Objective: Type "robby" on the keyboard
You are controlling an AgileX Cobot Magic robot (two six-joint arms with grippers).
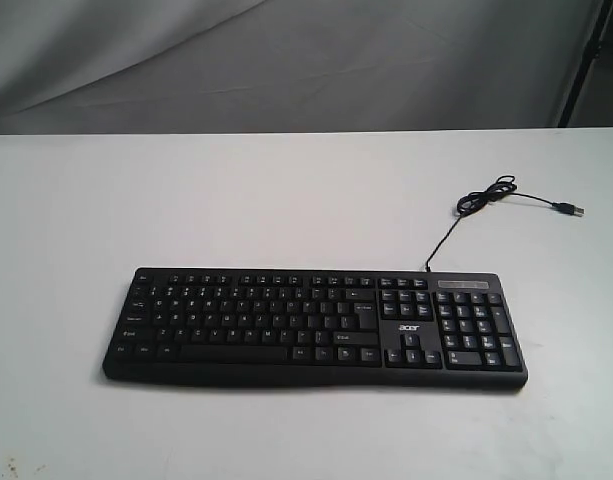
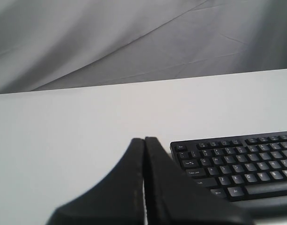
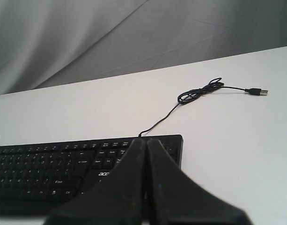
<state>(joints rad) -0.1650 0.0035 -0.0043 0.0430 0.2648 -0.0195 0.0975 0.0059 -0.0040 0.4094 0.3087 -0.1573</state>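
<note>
The black keyboard [image 1: 316, 325] with white legends and an acer logo lies across the front middle of the white table, number pad to the right. Its thin black cable [image 1: 486, 200] coils behind the right end and stops at a loose USB plug [image 1: 569, 209]. Neither arm shows in the exterior view. In the left wrist view my left gripper [image 2: 144, 139] is shut on nothing, off the left end of the keyboard [image 2: 241, 166]. In the right wrist view my right gripper [image 3: 146, 139] is shut on nothing, in front of the number-pad end of the keyboard [image 3: 49, 164].
The white table [image 1: 236, 200] runs back to a grey cloth backdrop [image 1: 286, 60]. A dark stand leg [image 1: 586, 60] shows at the back right corner. The cable coil [image 3: 199, 91] and plug [image 3: 257, 91] lie on the table beyond the keyboard's right end.
</note>
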